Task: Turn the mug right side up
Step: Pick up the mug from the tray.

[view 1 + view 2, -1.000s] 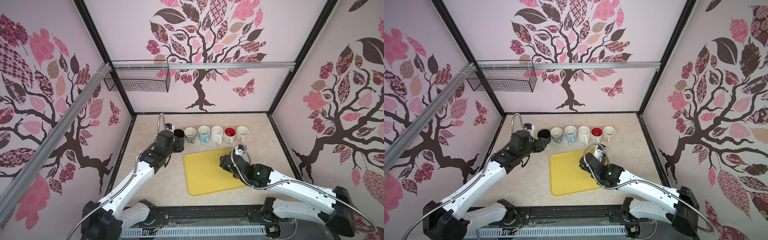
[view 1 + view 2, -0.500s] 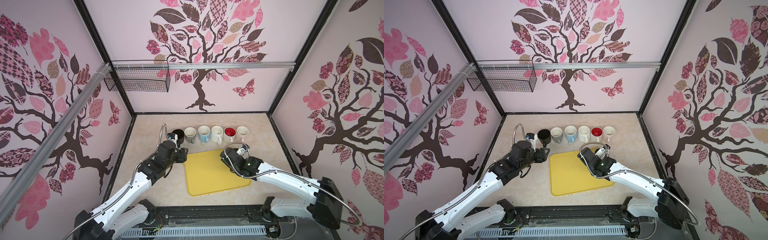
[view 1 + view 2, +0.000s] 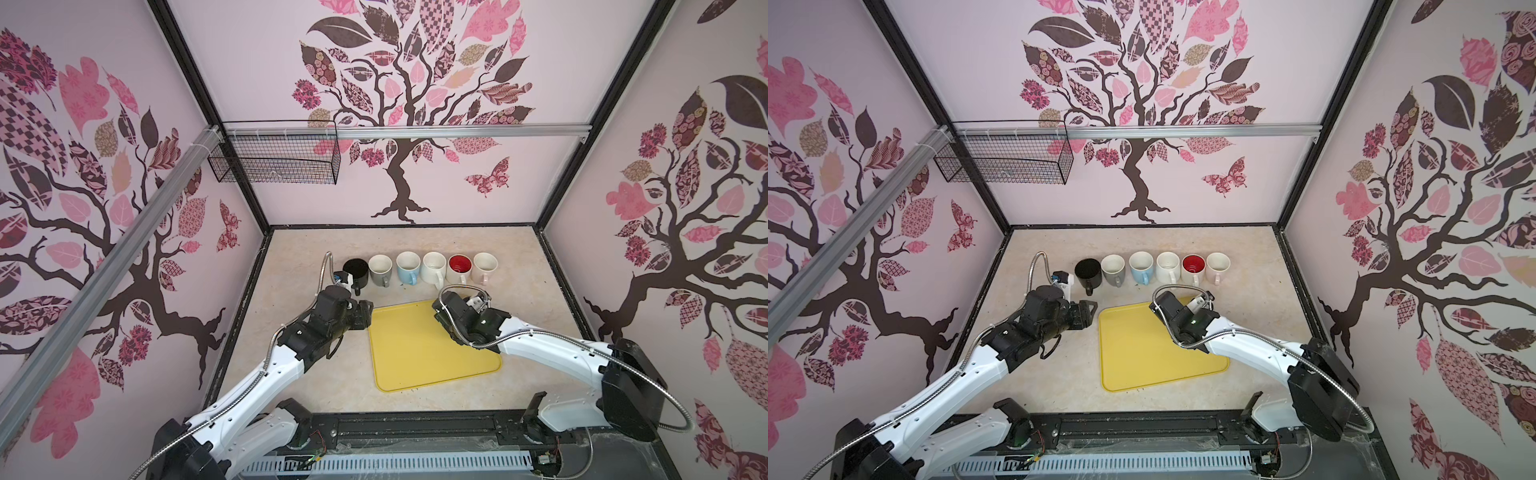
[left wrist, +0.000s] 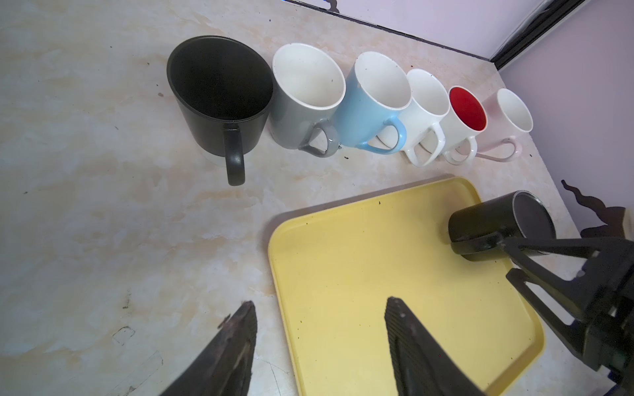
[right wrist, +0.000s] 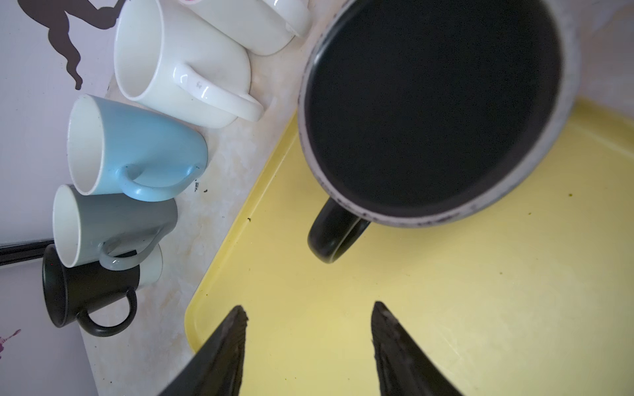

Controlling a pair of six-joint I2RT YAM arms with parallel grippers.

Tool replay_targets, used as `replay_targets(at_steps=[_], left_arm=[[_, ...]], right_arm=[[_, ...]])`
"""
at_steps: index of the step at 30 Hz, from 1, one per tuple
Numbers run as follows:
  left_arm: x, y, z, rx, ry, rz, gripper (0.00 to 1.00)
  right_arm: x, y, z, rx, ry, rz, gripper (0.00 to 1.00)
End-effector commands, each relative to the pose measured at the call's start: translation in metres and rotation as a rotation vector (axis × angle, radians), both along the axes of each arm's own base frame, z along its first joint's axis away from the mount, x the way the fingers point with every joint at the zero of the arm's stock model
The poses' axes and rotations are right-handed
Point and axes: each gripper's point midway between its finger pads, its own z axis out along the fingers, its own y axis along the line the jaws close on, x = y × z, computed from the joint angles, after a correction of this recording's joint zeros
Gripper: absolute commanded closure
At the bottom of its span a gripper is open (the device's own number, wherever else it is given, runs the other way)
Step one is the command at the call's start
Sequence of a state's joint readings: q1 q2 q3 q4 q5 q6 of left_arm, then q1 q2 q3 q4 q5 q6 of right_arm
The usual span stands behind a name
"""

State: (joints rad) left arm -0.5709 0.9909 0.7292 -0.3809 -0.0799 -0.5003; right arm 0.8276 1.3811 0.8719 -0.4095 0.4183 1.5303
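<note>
The right pincer (image 5: 308,307) hangs low over the yellow tray (image 3: 415,353), its jaws about half apart with nothing between them; bare tray shows in the gap. Just ahead of its tips sits the black mug (image 5: 432,103), bottom up or close to it, near the tray's far right corner. Its unglazed base ring shows, and its handle (image 5: 336,236) points back toward the pincer. In the left wrist view, 1 finger crosses in front of the mug's wall, and I cannot tell whether it touches. The left pincer (image 4: 322,303) is also open and empty, hovering over the tray's left edge. As I read it, the flip has not begun: this mug has yet to be gripped, lifted, turned over and set down on its base. Along the far side of the table (image 3: 519,299), a row of 6 mugs (image 3: 408,266) stands rims up with handles toward the tray, so those look finished. Room is tight beyond the tray's far edge, where that row stands near. The rest of the tray, toward its near and left edges, lies bare and looks like the safest space for swinging the mug round.
</note>
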Motion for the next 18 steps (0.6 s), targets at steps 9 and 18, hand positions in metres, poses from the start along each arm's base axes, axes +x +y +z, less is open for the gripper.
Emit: replay_targets(at_steps=[9,18], left_arm=[[0.000,0.000,-0.007,-0.019,-0.016,-0.004,0.37],[0.002,-0.001,-0.008,-0.021,-0.013,-0.007,0.37]], right_arm=[[0.012,-0.013,-0.034,0.035,0.073,-0.089,0.40],[0.005,-0.029,-0.055,0.018,0.124,-0.118,0.44]])
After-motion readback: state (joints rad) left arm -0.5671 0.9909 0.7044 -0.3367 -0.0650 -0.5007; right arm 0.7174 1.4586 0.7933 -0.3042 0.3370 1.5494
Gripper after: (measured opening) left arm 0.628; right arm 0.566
